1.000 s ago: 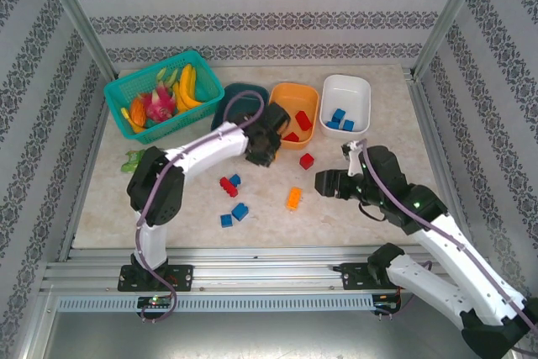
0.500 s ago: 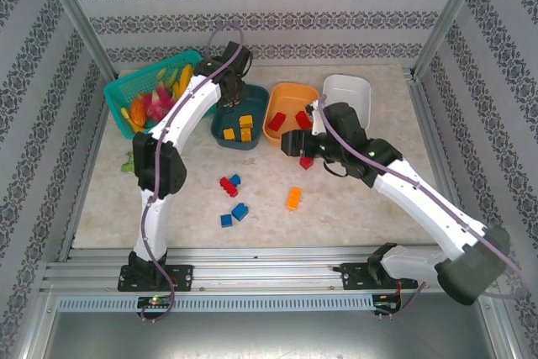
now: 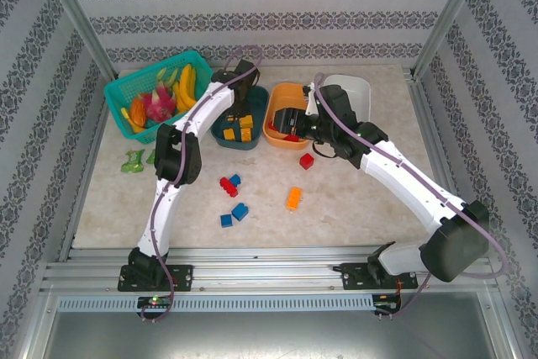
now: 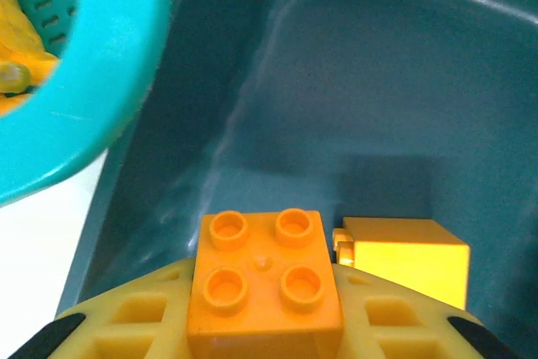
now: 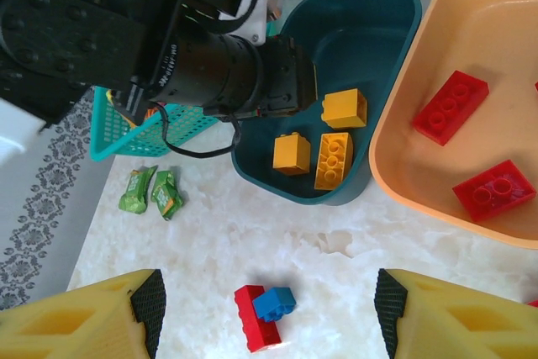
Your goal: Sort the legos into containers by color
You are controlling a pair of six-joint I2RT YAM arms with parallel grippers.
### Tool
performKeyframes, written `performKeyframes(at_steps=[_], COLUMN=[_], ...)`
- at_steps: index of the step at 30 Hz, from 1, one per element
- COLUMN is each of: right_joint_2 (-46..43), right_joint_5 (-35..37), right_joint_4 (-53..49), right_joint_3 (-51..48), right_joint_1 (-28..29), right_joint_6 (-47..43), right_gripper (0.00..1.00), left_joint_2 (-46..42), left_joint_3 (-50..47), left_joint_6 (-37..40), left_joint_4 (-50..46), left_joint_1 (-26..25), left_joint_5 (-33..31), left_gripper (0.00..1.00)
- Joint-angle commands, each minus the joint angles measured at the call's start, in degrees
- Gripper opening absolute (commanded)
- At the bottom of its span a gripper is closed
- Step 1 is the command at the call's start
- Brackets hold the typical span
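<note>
The dark teal tub (image 5: pixel 370 39) evidently served as the home for orange-yellow pieces. Three orange-yellow bricks (image 5: pixel 334 160) lay in it, while three red bricks (image 5: pixel 450 107) sat in the orange tub (image 5: pixel 496 56) just beside it, so each colour had its own tub. That accounts for the left gripper (image 4: pixel 266 317) hanging low inside the teal tub, near the rim of the mesh basket (image 4: pixel 84 81). Its fingers seemed to pinch an orange brick (image 4: pixel 264 271), studs up, beside another lying on the tub floor, though so close a view could not settle whether it was gripped or merely resting between them. The left arm was stretched far forward, its wrist bent down over the tub. The right arm reached diagonally across, passing the white tub (image 3: pixel 360 94). The right gripper (image 5: pixel 267 296) was spread wide and empty above the orange tub, with a joined red and blue pair (image 5: pixel 265 317) on the table. A loose orange lego (image 3: pixel 293 198) lay nearer the bases.
</note>
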Motion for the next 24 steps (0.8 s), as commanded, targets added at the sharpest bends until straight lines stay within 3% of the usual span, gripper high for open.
performKeyframes(at_steps=[1,6,16,24], right_joint_2=[-1.2,-1.2,-3.0,-5.1], right_joint_5=[-0.9,-1.3,-1.1,2.5], right_joint_4=[1.3,1.1,-2.7,-8.7], right_joint_3=[-1.0,-1.6,-1.6,-3.1], right_joint_1=[-0.6,-0.7,-0.7,4.5], right_joint_6=[1.2,1.1,-2.0,-7.8], right_gripper=[0.69,0.69,0.7,0.69], left_joint_2=[1.3,2.3,-2.8,-13.9], left_joint_3=[1.9,1.8,2.2,0.6], left_joint_6=[1.2,1.4,0.4,-2.3], left_joint_4=[-2.3,-2.0,-2.6,-4.2], left_joint_1=[0.5,0.6,-0.1,-1.1], left_joint_5=[-2.1,-1.2,-0.7,0.0], left_gripper=[0.23,0.32,0.62,0.69])
